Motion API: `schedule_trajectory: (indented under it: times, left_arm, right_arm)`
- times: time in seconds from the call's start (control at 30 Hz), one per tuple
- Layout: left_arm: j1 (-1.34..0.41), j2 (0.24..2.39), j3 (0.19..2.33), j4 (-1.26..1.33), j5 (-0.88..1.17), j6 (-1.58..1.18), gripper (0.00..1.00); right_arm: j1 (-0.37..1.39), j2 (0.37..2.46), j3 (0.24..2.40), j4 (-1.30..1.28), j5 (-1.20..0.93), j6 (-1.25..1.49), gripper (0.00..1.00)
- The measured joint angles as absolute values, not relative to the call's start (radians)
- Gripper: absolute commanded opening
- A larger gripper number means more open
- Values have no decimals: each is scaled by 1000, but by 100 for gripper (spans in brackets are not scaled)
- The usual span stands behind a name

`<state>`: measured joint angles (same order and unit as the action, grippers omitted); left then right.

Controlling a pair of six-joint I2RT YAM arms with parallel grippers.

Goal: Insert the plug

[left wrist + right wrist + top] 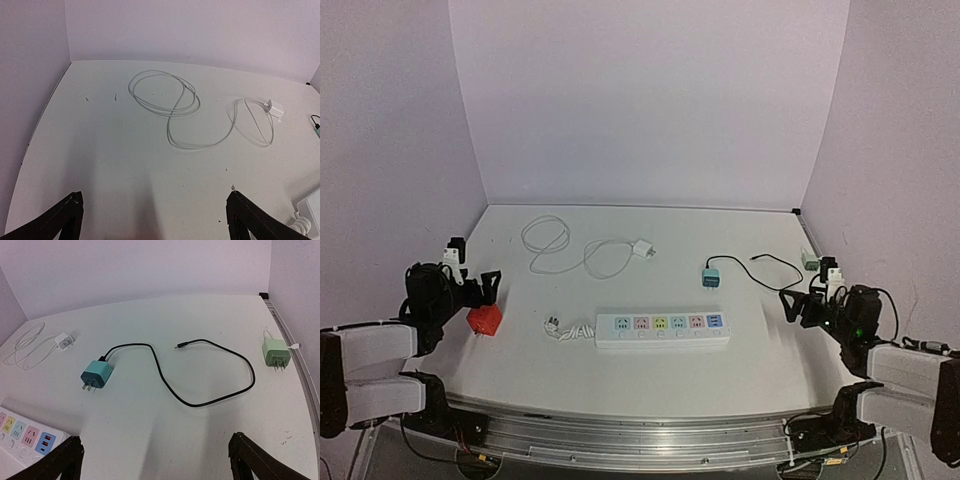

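Top external view: finds power strip (662, 329) laid flat at table centre, sockets up, probably to allow insertion straight down. Places teal plug (710, 277) loose at 1 o'clock of it, red plug (485, 319) at 9 o'clock near left gripper (485, 287). Cannot tell which plug is meant. Records left gripper and right gripper (790, 303) spread wide, holding nothing

strip (662, 329) front-ctr | plug (710, 276) behind its R end | charger (643, 249) prob. farther back
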<state>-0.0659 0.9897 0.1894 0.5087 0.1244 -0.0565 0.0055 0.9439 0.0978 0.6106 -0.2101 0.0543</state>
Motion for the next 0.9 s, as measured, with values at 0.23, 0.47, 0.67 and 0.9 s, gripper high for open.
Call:
schedule_trajectory:
  times: [0.23, 0.47, 0.67, 0.9]
  left_arm:
    - [-64, 988, 261, 445, 253, 25, 100]
    - [-64, 985, 387, 333, 369, 17, 98]
    - [-65, 1041, 504, 255, 420, -88, 92]
    - [-95, 1132, 569, 134, 447, -120, 91]
  right_arm:
    - [6, 923, 250, 382, -107, 187, 98]
    - [6, 1166, 751, -5, -164, 345, 82]
    - [56, 1477, 1134, -320, -211, 473, 81]
    - [247, 1869, 1540, -777, -28, 502, 90]
